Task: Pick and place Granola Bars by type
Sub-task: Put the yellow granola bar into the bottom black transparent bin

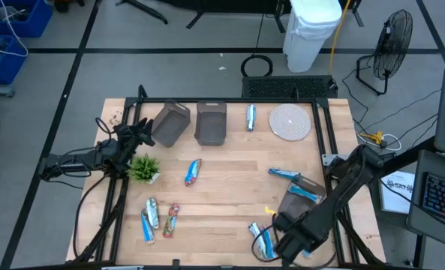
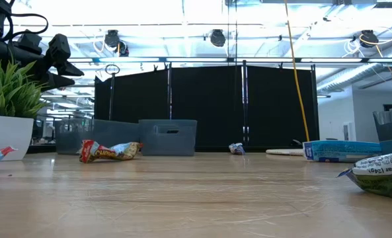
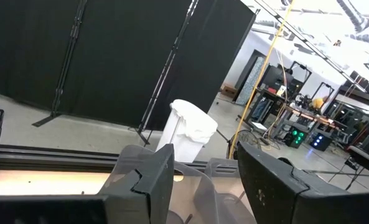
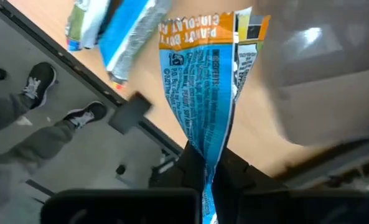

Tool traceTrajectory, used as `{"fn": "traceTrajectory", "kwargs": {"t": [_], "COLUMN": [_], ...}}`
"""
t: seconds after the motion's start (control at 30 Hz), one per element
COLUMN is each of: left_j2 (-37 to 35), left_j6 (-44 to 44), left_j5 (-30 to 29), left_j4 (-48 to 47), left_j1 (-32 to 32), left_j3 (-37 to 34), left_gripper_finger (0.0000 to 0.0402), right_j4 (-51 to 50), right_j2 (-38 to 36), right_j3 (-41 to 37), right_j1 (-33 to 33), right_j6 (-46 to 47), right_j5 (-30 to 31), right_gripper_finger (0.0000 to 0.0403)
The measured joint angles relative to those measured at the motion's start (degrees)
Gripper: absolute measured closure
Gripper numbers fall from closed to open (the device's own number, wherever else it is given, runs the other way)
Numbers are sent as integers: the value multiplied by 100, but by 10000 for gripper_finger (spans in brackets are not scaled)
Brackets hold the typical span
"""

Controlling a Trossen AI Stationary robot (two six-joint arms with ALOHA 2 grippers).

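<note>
Several blue-and-white granola bars lie flat on the wooden table: one [image 1: 251, 118] by the far edge, one [image 1: 193, 172] in the middle, two [image 1: 284, 174] on the right, and a few [image 1: 158, 220] near left. My right gripper [image 4: 204, 180] is at the near right of the table [image 1: 282, 240], shut on a blue bar with an orange end [image 4: 209, 81]. My left gripper [image 3: 203, 174] hovers open above the table's left, just left of two grey bins [image 1: 169, 124] [image 1: 211, 122]. My right gripper pinches the blue bar by its narrow crimped end [image 4: 204, 163] between the two fingers. The bar runs straight out from the fingers, its orange end [image 4: 215, 31] farthest from them. It looks lifted off the table, over the near edge.
A third grey bin [image 1: 296, 201] lies on the right beside my right arm. A small green plant [image 1: 144, 168] stands by my left gripper. A round white disc [image 1: 290, 121] is at the far right. More bars [image 4: 109, 31] lie near the near edge. A person's shoes [image 4: 41, 81] show below.
</note>
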Motion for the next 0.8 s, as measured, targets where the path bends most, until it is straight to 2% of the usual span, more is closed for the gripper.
{"fn": "traceTrajectory", "kwargs": {"t": [0.27,0.43,0.67,0.8], "left_j2": [-1,0,0,0], "left_j6": [0,-1,-1,-1], "left_j5": [1,-1,-1,-1], "left_j4": [1,1,0,0], "left_j1": [-1,1,-1,-1], "left_j3": [1,0,0,0], "left_gripper_finger": [220,220,220,220], "right_j4": [-1215,-1832,-1782,-1805], "right_j2": [-935,-1266,-1468,-1472], "right_j3": [0,0,-40,-320], "right_j1": [-42,-139,-689,-1203], "right_j6": [-429,-1050,-2274,-2765], "right_j5": [-7,32,1129,1296], "right_gripper_finger": [401,402,402,402]}}
